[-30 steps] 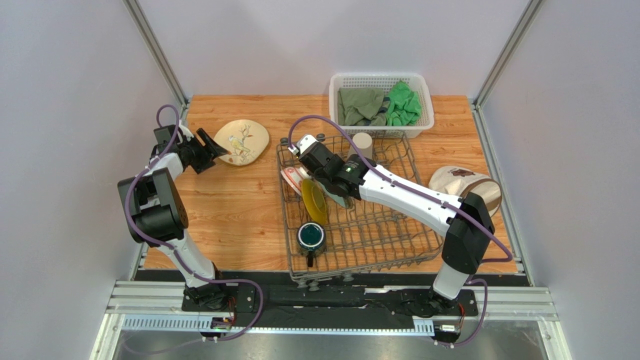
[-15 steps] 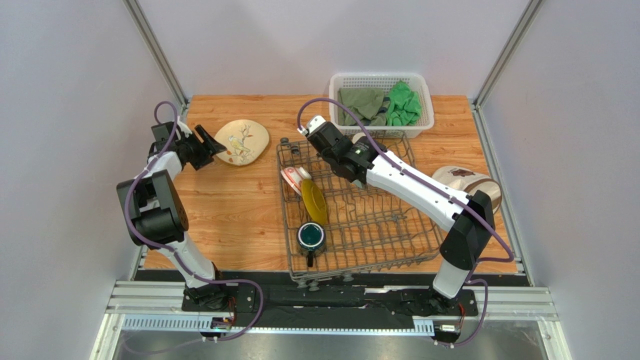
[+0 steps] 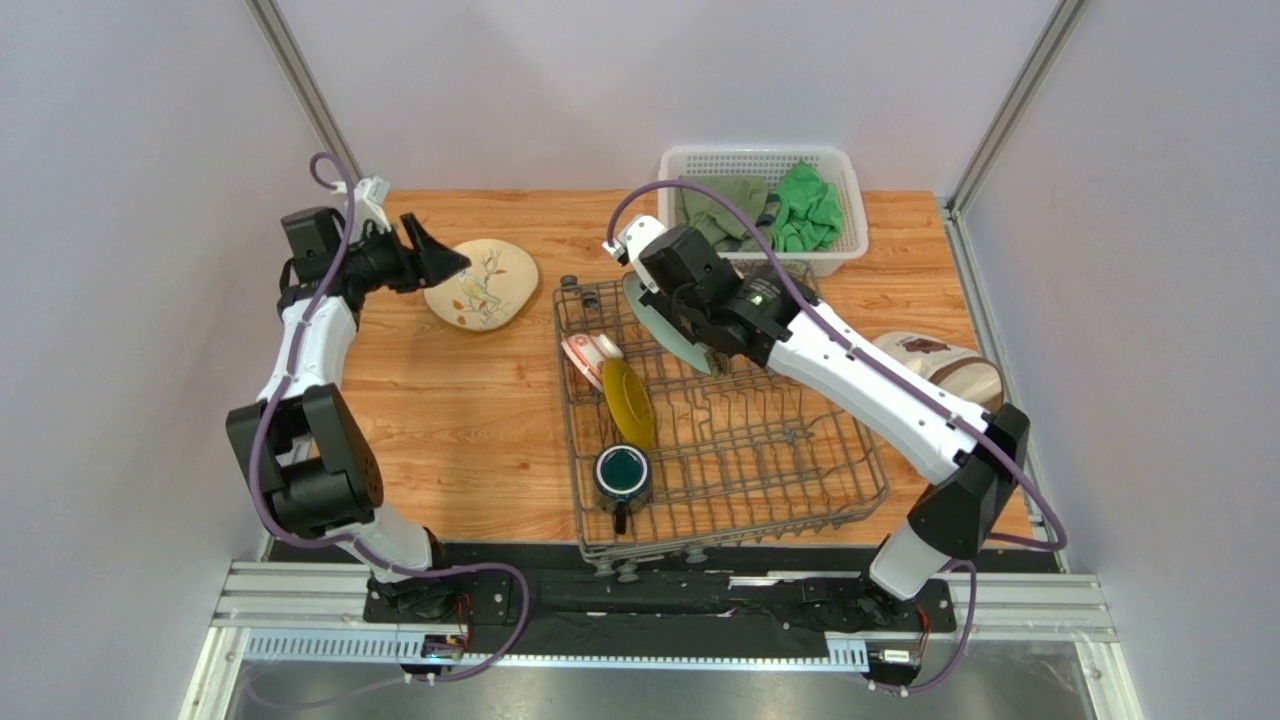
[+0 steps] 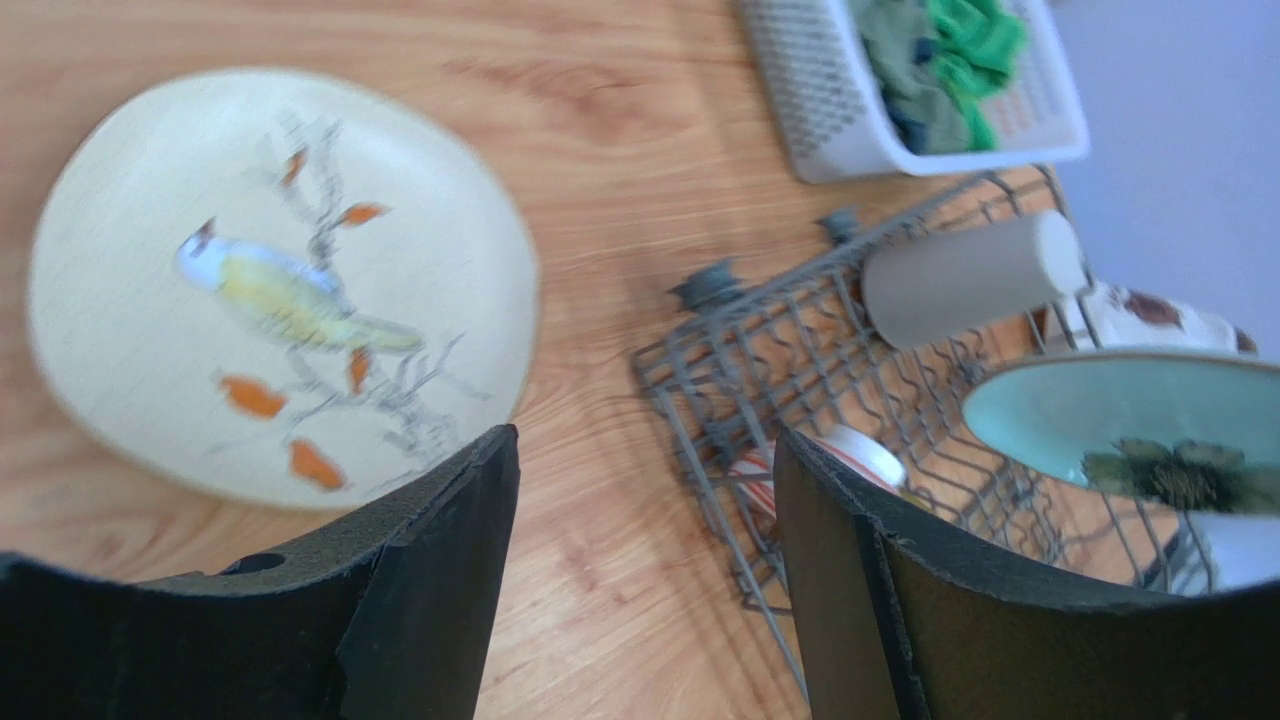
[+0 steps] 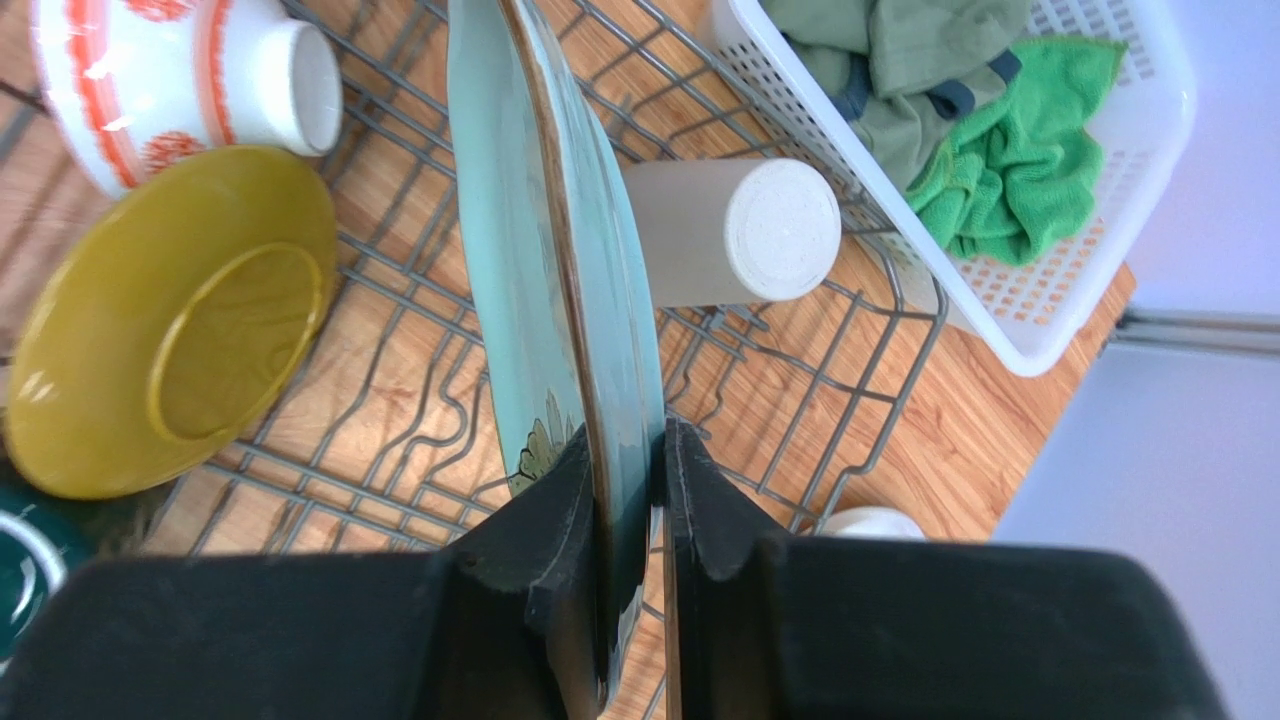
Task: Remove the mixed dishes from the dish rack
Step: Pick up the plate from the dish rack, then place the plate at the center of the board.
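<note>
Fingers of the right gripper (image 5: 624, 450) are pressed onto the rim of the pale green plate (image 5: 519, 255), pinching it edge-on, so the disc stands upright with its long line running straight out from the wrist. It hangs over the far left part of the dish rack (image 5: 376, 405), the tall beige cup (image 5: 729, 225) lying beside one face and the yellow plate (image 5: 166, 323) beside the other. Whether its lower edge clears the tines is hard to tell. Bare table (image 3: 451, 435) lies to the rack's left, where the cream plate with bird motif (image 3: 484, 284) rests flat beside the left gripper (image 3: 428, 255), whose fingers are spread and empty. The carry probably goes leftward, broadside to the plate's faces.
</note>
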`<move>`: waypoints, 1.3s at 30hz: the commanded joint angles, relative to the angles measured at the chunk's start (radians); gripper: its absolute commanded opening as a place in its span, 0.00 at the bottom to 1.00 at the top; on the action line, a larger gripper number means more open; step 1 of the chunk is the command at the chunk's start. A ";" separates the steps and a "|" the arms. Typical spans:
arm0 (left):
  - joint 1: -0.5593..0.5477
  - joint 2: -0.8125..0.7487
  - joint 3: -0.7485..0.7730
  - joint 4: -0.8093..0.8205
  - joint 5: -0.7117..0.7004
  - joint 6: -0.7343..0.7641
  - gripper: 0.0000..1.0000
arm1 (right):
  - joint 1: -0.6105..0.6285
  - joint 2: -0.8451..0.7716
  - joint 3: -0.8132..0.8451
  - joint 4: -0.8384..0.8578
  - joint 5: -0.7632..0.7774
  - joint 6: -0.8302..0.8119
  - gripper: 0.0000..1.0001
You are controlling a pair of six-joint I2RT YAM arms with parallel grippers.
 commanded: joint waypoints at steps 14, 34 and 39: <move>-0.405 -0.428 -0.016 -0.227 0.177 0.613 0.71 | -0.046 -0.284 -0.080 0.166 -0.456 -0.035 0.00; -0.680 -0.399 -0.084 -0.272 0.117 0.762 0.62 | -0.045 -0.393 -0.191 0.247 -0.657 -0.075 0.00; -0.706 -0.392 -0.087 -0.275 0.151 0.745 0.51 | -0.046 -0.402 -0.203 0.251 -0.656 -0.076 0.00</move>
